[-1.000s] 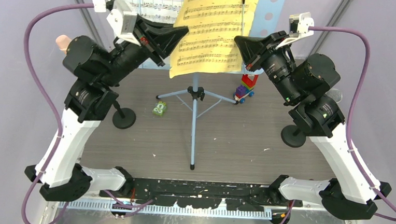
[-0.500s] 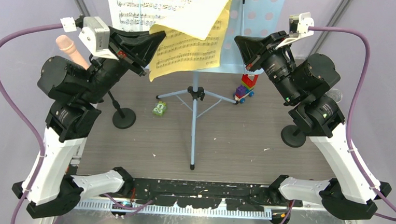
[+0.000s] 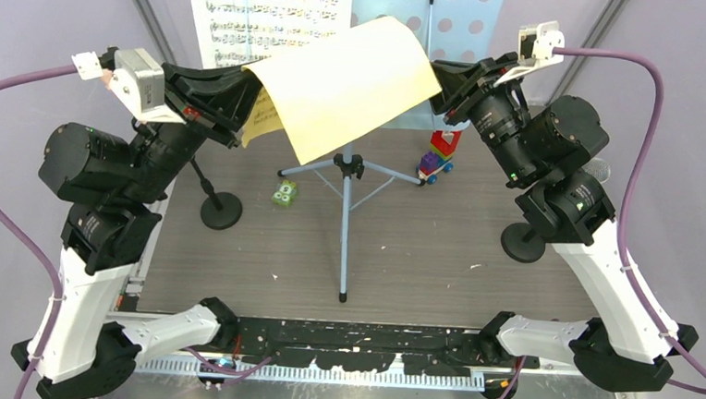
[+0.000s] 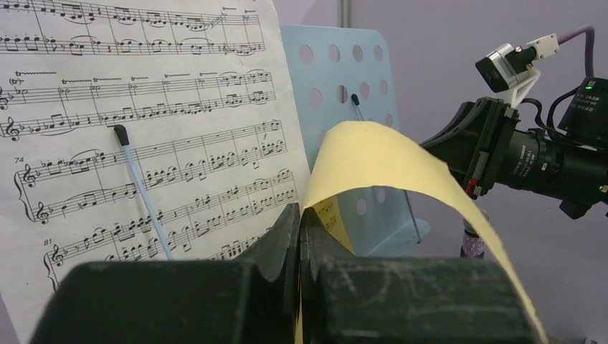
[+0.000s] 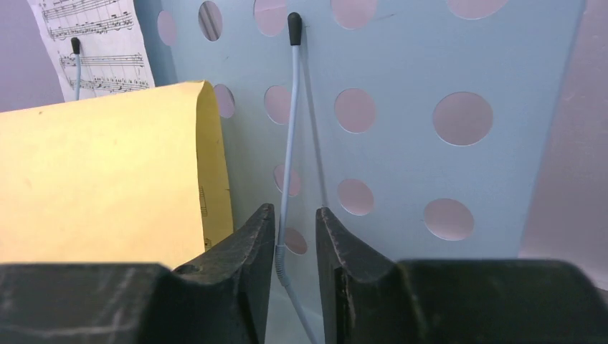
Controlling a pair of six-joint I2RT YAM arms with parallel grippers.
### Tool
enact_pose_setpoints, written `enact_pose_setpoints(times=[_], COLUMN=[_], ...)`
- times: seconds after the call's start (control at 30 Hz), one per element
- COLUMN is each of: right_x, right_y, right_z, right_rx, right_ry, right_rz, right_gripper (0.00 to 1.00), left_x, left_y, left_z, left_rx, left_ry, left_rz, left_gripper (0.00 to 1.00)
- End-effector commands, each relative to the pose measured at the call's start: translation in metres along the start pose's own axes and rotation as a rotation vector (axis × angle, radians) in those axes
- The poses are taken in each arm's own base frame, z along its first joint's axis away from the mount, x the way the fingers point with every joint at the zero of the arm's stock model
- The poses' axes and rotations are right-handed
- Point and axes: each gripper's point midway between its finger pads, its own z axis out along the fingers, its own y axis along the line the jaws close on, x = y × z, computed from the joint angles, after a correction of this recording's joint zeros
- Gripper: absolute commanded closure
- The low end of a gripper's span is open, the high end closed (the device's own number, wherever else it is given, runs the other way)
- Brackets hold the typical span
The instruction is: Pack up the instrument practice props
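Left end effector (image 4: 300,215): clenched on the yellow score sheet (image 3: 347,79), at 10 o'clock.
Right end effector (image 5: 295,215): released, jaws parted around the retaining wire (image 5: 290,129).
Sheet position: bowed before the music rack (image 5: 401,143), at 12 o'clock.
Technique: draw it slowly toward 9 o'clock, sparing the white score sheet (image 4: 143,107).

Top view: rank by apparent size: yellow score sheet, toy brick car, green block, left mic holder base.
1. yellow score sheet, held up nearer the camera
2. toy brick car and left mic holder base, too alike to rank
3. green block

2 sheets (image 3: 268,18) (image 3: 347,79), 1 rack (image 3: 453,11), 2 holders (image 3: 222,210) (image 3: 523,242), 1 car (image 3: 437,158), 1 block (image 3: 284,192)
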Motion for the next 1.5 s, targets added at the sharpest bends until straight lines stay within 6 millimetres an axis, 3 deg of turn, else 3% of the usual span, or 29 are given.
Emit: enact_pose_setpoints(times=[0.0,0.47,0.8,1.47], right_x=[-0.031,-0.017,-0.005,0.02], right_y=[-0.001,0.012,0.017,-0.005], right_z=[-0.011,-0.053,-0.096,-0.13], right_rx=[0.009,-0.137,-0.233,-0.179], right_ry=[-0.098,-0.076,-0.075,-0.064], right_rz=[-0.003,-0.101,-0.183,-0.208], right_gripper=[0.65,0.45,0.36,0.35], left_x=[-0.007,-0.015,0.021,-0.016], left_y=[0.003,-0.013,-0.035,-0.049], left_z=[-0.007,-0.023,-0.037,-0.084], left_rx=[-0.017,0.042,0.125,0.158], left_ry=[-0.017,-0.02,0.17,0.114], left_rz=[0.012,-0.073,-0.202,-0.246], left_gripper=[1.0,1.0,1.0,1.0])
